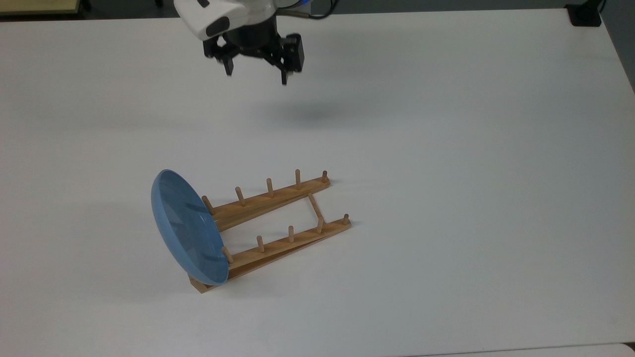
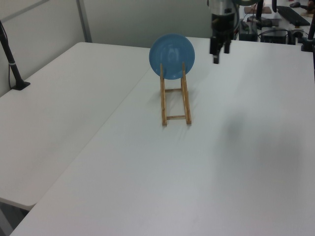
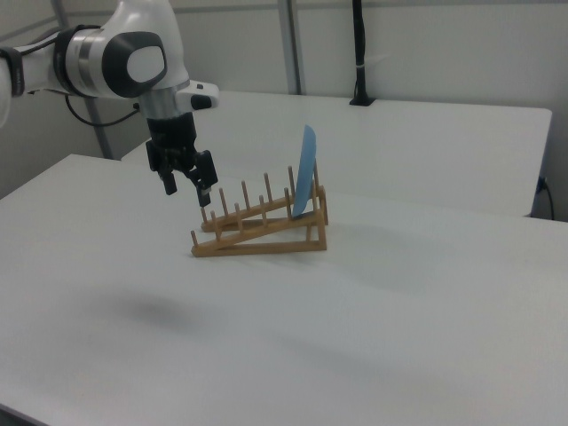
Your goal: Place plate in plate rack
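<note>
The light-blue plate (image 1: 186, 230) stands on edge in the end slot of the wooden plate rack (image 1: 297, 240), leaning against the last pair of pegs at the top view's left. In the left view the plate (image 2: 172, 55) faces the camera at the far end of the rack (image 2: 187, 105). The right view has the plate (image 3: 306, 170) edge-on at the raised end of the rack (image 3: 266, 240). My gripper (image 1: 256, 74) hangs open and empty, high above the table and well away from the rack. In the left view it appears beside the plate (image 2: 219, 51) and right of the rack (image 3: 186, 191).
The white table (image 1: 446, 198) spreads wide around the rack. A black clamp base (image 1: 585, 15) sits at its far right corner in the top view. A black post (image 2: 12, 59) stands at the left view's left edge, and another post (image 3: 358, 53) rises behind in the right view.
</note>
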`<state>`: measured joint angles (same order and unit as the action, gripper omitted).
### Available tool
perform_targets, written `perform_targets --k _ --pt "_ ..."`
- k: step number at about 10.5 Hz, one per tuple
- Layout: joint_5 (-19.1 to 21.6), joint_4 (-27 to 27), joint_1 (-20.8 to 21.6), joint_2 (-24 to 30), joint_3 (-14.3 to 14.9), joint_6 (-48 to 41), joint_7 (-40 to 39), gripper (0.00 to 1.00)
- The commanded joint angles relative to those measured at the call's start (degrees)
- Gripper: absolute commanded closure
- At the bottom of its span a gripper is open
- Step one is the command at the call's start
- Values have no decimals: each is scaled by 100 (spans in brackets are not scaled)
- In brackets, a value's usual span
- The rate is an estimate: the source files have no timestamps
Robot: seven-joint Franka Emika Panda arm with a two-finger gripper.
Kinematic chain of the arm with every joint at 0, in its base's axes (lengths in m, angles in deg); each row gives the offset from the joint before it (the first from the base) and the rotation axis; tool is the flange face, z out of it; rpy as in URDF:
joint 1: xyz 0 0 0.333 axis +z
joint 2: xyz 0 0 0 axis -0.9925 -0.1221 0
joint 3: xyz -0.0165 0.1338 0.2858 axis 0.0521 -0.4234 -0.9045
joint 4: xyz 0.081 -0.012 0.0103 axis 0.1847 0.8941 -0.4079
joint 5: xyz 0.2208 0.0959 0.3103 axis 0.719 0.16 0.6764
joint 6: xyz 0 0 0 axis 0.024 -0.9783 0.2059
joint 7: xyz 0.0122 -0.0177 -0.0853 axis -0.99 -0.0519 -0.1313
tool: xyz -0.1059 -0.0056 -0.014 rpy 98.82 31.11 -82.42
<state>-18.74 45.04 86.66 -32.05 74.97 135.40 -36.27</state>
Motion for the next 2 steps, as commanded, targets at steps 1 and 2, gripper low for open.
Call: perform_targets --k 1,2 --pt "109 317 -464 425 -383 -323 -198 0" --pt "109 256 -464 417 -348 -376 -198 0"
